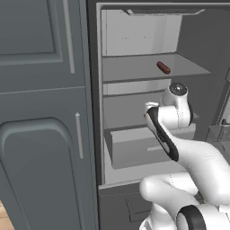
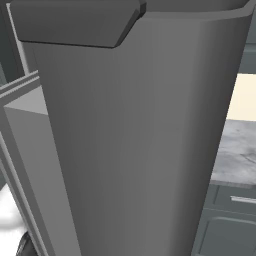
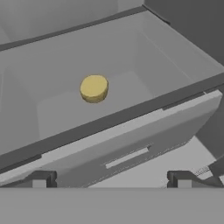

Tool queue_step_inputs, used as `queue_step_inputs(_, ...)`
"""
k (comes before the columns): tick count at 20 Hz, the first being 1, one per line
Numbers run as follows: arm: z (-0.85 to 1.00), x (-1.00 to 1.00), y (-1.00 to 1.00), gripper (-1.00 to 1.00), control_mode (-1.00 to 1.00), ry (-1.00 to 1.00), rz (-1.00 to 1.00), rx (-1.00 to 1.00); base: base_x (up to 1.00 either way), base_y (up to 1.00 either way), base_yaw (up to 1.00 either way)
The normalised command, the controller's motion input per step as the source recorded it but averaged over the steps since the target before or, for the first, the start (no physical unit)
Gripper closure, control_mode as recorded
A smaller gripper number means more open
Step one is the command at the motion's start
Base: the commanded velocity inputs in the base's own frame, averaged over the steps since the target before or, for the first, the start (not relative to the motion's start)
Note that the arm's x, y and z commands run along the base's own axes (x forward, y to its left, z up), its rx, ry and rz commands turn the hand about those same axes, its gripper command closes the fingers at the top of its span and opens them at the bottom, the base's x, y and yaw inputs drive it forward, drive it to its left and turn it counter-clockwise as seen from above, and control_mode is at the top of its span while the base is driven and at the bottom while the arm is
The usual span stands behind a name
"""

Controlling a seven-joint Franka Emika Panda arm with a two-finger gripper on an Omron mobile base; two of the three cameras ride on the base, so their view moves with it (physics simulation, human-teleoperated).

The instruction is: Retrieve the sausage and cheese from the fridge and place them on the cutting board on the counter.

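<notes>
The fridge point(image 1: 134, 33) stands open, and my arm reaches into its middle level. On the upper shelf lies the reddish-brown sausage point(image 1: 163, 67), above and a little left of my wrist. The round yellow cheese point(image 3: 94, 88) rests on a pale shelf floor behind a dark shelf edge. It lies ahead of my gripper point(image 3: 111, 181) and slightly to the left. The gripper is open, with its fingertips point(image 3: 41, 179) wide apart and nothing between them. A strip of the marble counter point(image 2: 240, 150) shows at the right. The cutting board is out of view.
The fridge's open dark grey door point(image 2: 140, 140) stands close in front of the right base camera. A pale drawer front point(image 3: 131, 153) with a slot handle sits just below the cheese's shelf. Tall grey panelled cabinets point(image 1: 40, 112) flank the fridge on the left.
</notes>
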Motion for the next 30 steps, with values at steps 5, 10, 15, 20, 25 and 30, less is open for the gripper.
queue_step_inputs(5,-0.27,0.54,-0.07,-1.00,-1.00,0.00,-0.04,0.00,0.00,0.00,0.00)
queue_step_inputs(10,-0.24,0.55,-0.12,-1.00,-1.00,0.00,-0.04,0.00,0.00,0.00,0.00)
queue_step_inputs(15,-0.17,0.55,-0.09,-1.00,-1.00,0.02,-0.04,0.00,0.00,0.00,0.00)
queue_step_inputs(20,-0.15,0.51,-0.03,-1.00,-1.00,0.02,-0.03,0.00,0.00,0.00,0.00)
queue_step_inputs(25,-0.19,0.44,-0.02,-1.00,-1.00,0.02,-0.02,0.00,0.00,0.00,0.00)
queue_step_inputs(30,-0.23,0.40,-0.05,-1.00,-1.00,0.02,-0.03,0.00,0.00,0.00,0.00)
